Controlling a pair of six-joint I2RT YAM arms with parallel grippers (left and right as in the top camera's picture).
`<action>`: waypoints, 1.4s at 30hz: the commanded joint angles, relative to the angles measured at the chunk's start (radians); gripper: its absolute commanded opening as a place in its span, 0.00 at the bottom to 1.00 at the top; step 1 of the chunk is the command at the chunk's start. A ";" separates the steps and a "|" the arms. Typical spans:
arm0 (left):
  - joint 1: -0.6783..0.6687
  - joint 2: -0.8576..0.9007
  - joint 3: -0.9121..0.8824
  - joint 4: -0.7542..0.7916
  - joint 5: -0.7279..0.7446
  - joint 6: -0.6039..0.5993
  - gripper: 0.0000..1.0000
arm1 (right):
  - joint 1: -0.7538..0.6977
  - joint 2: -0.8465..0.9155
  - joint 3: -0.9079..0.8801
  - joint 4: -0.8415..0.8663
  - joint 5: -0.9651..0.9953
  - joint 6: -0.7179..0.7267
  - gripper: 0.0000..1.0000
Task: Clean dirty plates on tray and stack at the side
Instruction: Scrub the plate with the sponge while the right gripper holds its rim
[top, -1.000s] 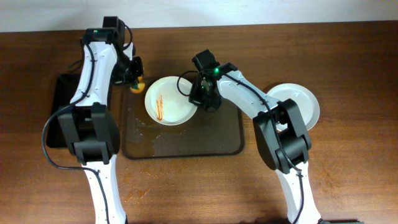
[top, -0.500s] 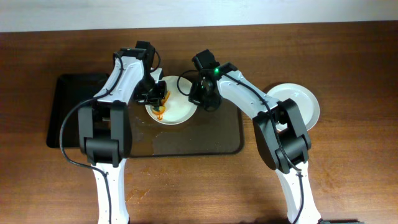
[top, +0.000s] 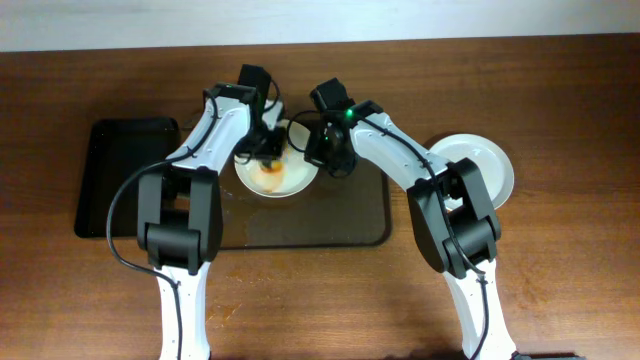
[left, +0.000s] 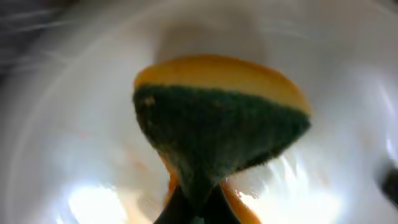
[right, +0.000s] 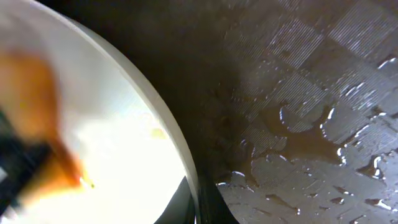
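On the tray (top: 340, 225), a white plate (top: 300, 180) with orange-brown smear (top: 272, 173)

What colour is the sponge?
The sponge: dark green face, yellow back; best in left wrist view.

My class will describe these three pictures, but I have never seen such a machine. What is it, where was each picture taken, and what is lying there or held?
These are two robot arms at a wooden table, each ending in two fingers. One picture looks down from above; the other two come from cameras on the wrists, so they are very close. On the large dark tray, which is wet, sits a white plate smeared with orange sauce. The left arm's fingers press a yellow-and-green sponge onto it. The right arm's fingers pinch the plate's rim. Another white plate lies on the table at the right, a smaller black tray at the left.
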 joint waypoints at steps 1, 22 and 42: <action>0.014 0.035 -0.020 0.034 -0.391 -0.247 0.01 | -0.002 0.028 0.002 -0.001 0.027 0.009 0.04; 0.011 0.035 -0.020 -0.147 0.326 0.230 0.01 | -0.002 0.028 0.002 0.003 0.019 0.005 0.04; 0.020 0.035 -0.018 0.110 -0.315 -0.245 0.01 | -0.002 0.028 0.002 0.011 0.009 0.002 0.04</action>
